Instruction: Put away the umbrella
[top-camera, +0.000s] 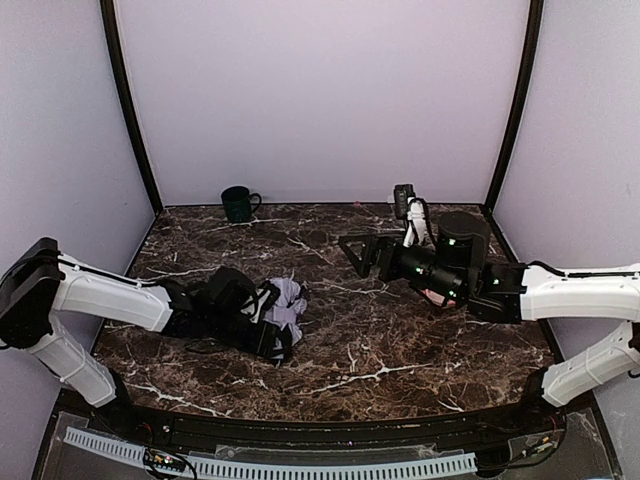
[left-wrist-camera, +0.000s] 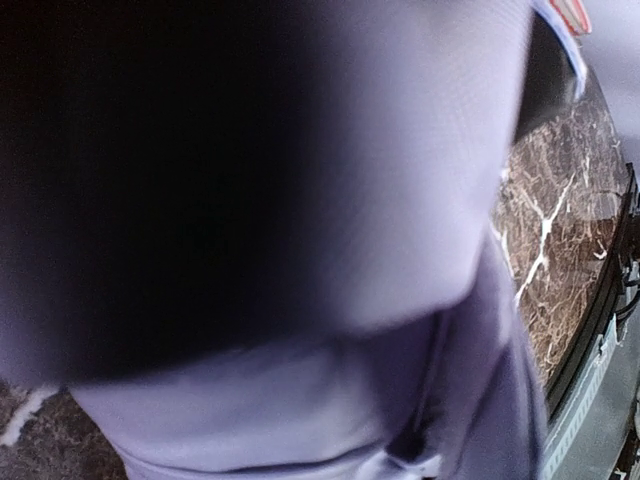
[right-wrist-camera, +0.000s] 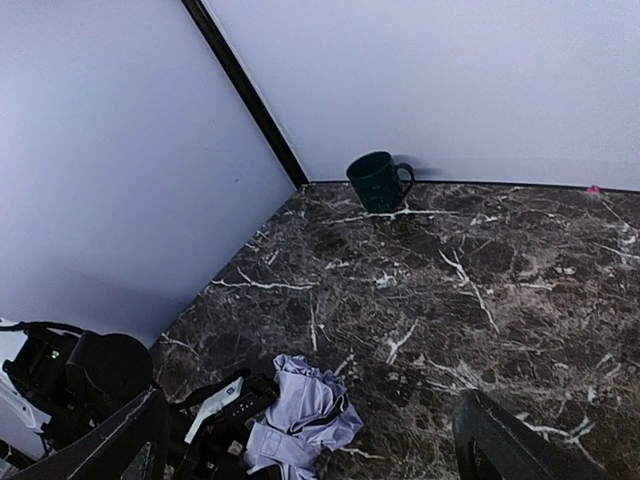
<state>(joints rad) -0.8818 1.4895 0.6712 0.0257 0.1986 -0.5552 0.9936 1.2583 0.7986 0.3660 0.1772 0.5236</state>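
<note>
Here the umbrella (top-camera: 288, 303) lies as a crumpled bundle of pale lavender fabric on the dark marble worktop (top-camera: 400, 350), well nearer than the dark green mug (top-camera: 238, 203) and a little to its right. The mug stands upright at the far edge of the worktop, handle turned to the right, well apart from everything else.

The left hand (top-camera: 272, 322) lies low on the worktop, nearer than the mug, its black parts pressed against the bundle and covering the bundle's left edge in the top view. The left wrist view is filled with blurred lavender cloth close against the lens, so I cannot tell whether the fingers are closed on the fabric or apart.

The right hand (top-camera: 352, 255) hangs above the worktop, well to the right of the mug, fingers spread wide with nothing between them. A pink patch (top-camera: 432, 296) shows under the right arm, too hidden to name.
</note>
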